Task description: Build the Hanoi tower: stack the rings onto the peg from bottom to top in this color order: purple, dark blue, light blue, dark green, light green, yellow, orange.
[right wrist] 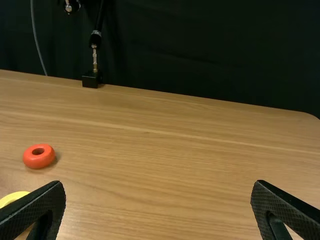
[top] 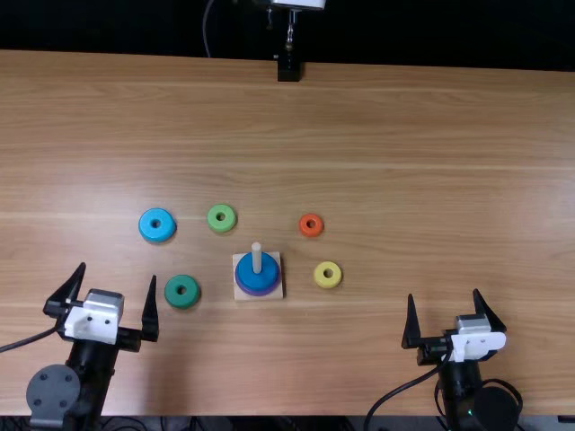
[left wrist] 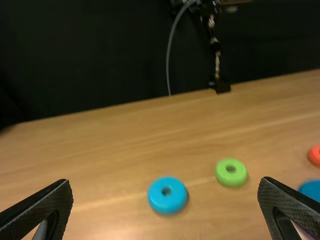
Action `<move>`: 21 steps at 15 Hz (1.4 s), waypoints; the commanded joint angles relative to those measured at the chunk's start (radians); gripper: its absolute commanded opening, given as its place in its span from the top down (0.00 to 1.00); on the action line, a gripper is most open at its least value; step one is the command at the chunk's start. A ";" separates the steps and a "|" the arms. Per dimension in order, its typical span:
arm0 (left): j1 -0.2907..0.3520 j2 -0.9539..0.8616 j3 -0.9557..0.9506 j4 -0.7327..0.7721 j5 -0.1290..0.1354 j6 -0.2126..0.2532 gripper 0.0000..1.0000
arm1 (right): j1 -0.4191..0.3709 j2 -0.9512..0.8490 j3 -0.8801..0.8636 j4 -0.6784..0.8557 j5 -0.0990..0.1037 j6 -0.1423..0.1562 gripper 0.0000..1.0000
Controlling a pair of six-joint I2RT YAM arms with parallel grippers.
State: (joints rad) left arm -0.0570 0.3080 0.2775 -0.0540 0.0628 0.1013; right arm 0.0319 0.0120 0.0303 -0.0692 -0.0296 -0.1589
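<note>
Light blue ring [left wrist: 168,195] and light green ring [left wrist: 231,173] flat on table [left wrist: 115,145], apart. Claw [left wrist: 165,200] open, fingers wide. Red-orange ring [left wrist: 314,156] partly in view.

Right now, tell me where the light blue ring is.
In the top view, the light blue ring lies on the table left of the light green ring, beyond the dark green ring.

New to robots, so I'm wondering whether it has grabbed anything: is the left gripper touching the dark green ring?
Apart. The top view shows a narrow strip of table between the left gripper and the dark green ring.
</note>
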 commanded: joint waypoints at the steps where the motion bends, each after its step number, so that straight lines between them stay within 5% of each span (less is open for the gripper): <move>1: 0.002 0.072 0.072 -0.001 -0.028 0.007 0.00 | -0.010 -0.012 -0.015 0.000 0.007 -0.003 0.00; 10: 0.008 0.606 0.431 -0.020 -0.030 0.009 0.00 | -0.010 -0.012 -0.015 0.000 0.007 -0.003 0.00; 14: 0.009 0.901 0.575 -0.183 -0.013 0.005 0.00 | -0.009 -0.012 -0.015 0.000 0.007 -0.003 0.00; 19: 0.023 1.140 0.693 -0.250 -0.022 -0.007 0.00 | -0.010 -0.012 -0.015 0.000 0.007 -0.003 0.00; 21: 0.023 1.201 0.755 -0.305 -0.024 -0.057 0.00 | -0.010 -0.012 -0.015 0.000 0.007 -0.003 0.00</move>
State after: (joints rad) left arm -0.0437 1.4967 0.9974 -0.3584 0.0330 0.0738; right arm 0.0319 0.0124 0.0307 -0.0689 -0.0292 -0.1593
